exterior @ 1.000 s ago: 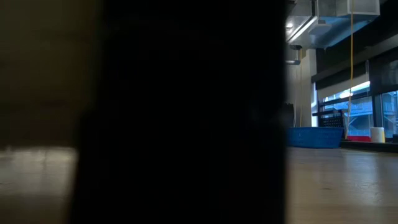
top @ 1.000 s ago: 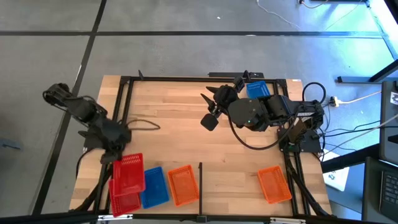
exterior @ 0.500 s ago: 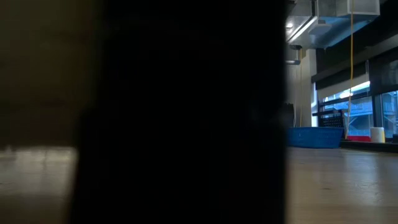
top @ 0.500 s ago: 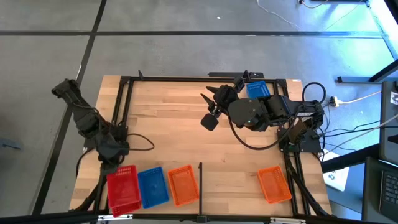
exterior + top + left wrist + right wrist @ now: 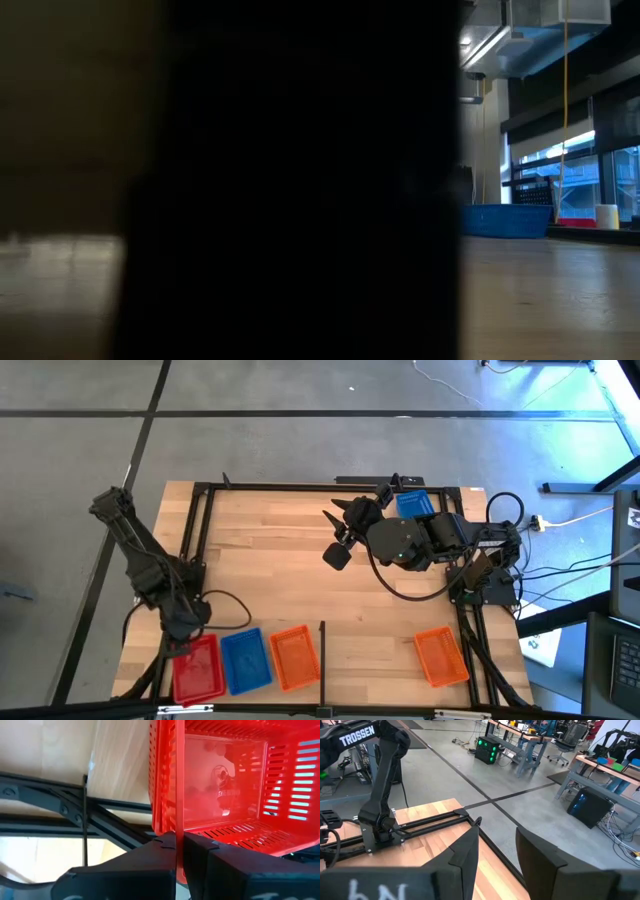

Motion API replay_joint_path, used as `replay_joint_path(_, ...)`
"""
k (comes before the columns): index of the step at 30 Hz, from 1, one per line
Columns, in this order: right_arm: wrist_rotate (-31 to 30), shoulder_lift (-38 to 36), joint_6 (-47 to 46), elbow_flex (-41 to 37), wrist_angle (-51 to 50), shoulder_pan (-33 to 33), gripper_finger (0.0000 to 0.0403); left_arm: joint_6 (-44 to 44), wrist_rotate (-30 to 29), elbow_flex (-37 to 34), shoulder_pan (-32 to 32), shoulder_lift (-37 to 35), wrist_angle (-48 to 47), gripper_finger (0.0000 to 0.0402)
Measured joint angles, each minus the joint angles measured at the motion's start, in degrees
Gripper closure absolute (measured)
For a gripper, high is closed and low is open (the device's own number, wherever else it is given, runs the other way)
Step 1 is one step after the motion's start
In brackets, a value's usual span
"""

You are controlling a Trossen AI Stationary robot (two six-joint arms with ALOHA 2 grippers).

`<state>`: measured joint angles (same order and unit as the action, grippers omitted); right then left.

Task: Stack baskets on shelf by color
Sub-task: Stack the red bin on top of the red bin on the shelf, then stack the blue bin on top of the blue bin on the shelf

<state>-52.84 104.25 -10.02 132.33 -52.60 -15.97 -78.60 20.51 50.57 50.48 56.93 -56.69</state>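
My left gripper [image 5: 185, 634] is shut on a red basket [image 5: 198, 668] at the near left corner of the shelf [image 5: 370, 652]. In the left wrist view the red basket [image 5: 225, 785] fills the right half of the picture, with another red rim showing just outside it. A blue basket [image 5: 246, 660] and an orange basket [image 5: 294, 657] lie beside it, left of the black divider bar [image 5: 322, 640]. Another orange basket [image 5: 440, 656] lies near the right edge. A blue basket [image 5: 413, 503] sits at the far right, half under my right arm. My right gripper [image 5: 340, 536] hangs open over the table's middle. My left gripper [image 5: 180, 841] pinches the upright wall [image 5: 176, 815] at the red basket's far end, one finger inside the basket and one outside. The fingers come slanting down from the far side. The basket sits level, low on the red one beneath it.
Black frame rails [image 5: 300, 488] run along the tabletop's edges, and cables [image 5: 235, 605] trail by my left arm. A wide dark shape [image 5: 300, 180] blocks most of the low view; a blue basket [image 5: 505, 220] shows past it. Bare wood lies between the divider bar and the right orange basket.
My left gripper has moved toward the near edge and down, carrying the red basket. The basket was raised and offset over the red one below; now it sits lowered onto it, lined up. My right arm has kept still.
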Motion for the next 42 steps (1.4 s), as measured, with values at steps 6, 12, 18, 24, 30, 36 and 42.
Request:
replay_joint_path(6, 0.00, 0.00, 0.02, 0.00, 0.00, 0.00, 0.0272, 0.76, -0.28, 0.00, 0.00, 0.53, -0.09, 0.0401)
replay_joint_path(12, -0.02, 0.00, 0.02, 0.00, 0.00, 0.00, 0.0272, 0.76, -2.37, 0.00, -0.01, 0.52, -0.02, 0.0377)
replay_joint_path(18, -0.02, 0.00, 0.20, 0.00, 0.00, 0.00, 0.0272, 0.51, -2.74, 0.00, -0.02, 0.52, 0.02, 0.0347)
replay_joint_path(24, -0.01, 0.00, 1.06, 0.00, 0.00, 0.00, 0.0272, -0.71, 1.62, 0.00, -0.10, 0.52, 1.47, 0.0337)
replay_joint_path(30, -0.02, 0.00, 2.89, 0.00, 0.00, 0.00, 0.0272, -3.44, -2.64, 1.40, -0.07, -0.68, 1.97, 0.0339)
replay_joint_path(36, -0.02, 0.00, 2.99, 0.00, 0.00, 0.00, 0.0272, -1.89, -7.17, 5.37, -0.09, -1.18, 1.85, 0.0339)
replay_joint_path(42, 0.15, -1.45, -0.35, -0.07, -3.82, -0.27, 0.0272, 2.19, -15.48, 10.24, -0.07, -1.18, -1.70, 0.0339)
